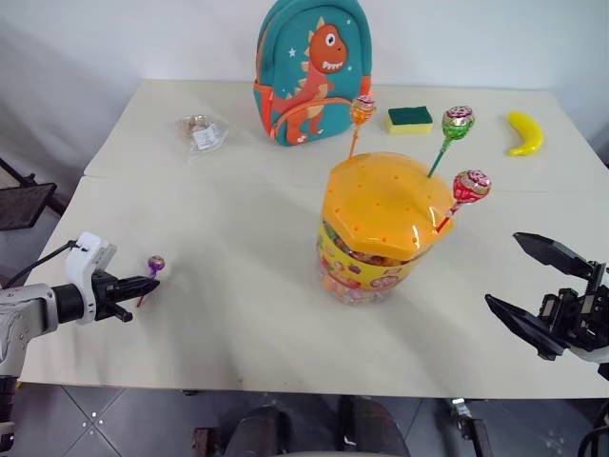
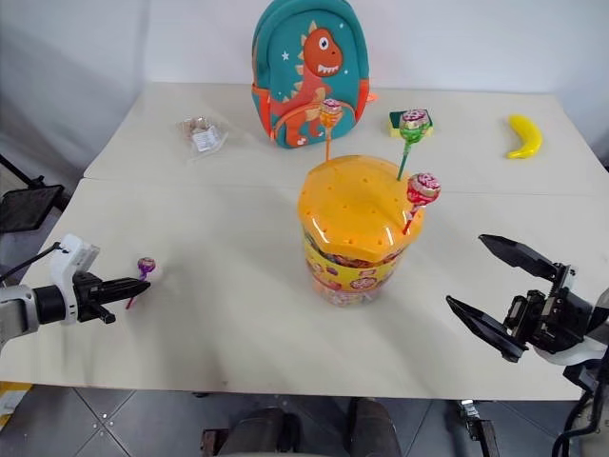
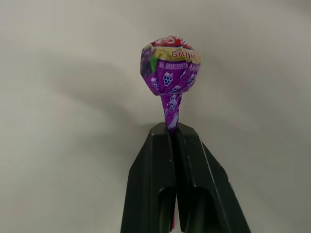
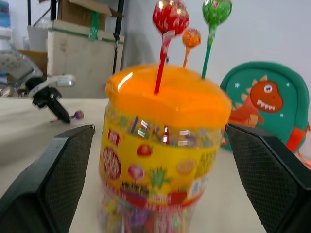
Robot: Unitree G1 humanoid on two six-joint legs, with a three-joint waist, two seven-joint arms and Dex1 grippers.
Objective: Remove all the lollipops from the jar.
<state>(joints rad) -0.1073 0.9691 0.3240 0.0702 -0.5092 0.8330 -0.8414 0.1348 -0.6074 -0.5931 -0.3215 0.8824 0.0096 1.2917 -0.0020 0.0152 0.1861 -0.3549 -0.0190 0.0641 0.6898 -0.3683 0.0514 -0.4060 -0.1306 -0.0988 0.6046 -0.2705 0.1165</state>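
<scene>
The jar (image 1: 366,262), a clear tub with a yellow candy label and a domed orange lid (image 1: 381,202), stands mid-table. Three lollipops are stuck upright in the lid: orange (image 1: 363,109), green (image 1: 458,122) and red-pink (image 1: 472,185). Far to the jar's left, my left gripper (image 1: 150,280) is shut on the stick of a purple lollipop (image 3: 170,68), low over the table near its front edge. My right gripper (image 1: 504,268) hangs open to the jar's right, fingers wide apart and empty, facing the jar (image 4: 165,145).
A teal dinosaur backpack (image 1: 312,67) stands at the back behind the jar. A green sponge (image 1: 409,118) and a yellow banana (image 1: 525,133) lie at the back right, a small clear bag (image 1: 202,131) at the back left.
</scene>
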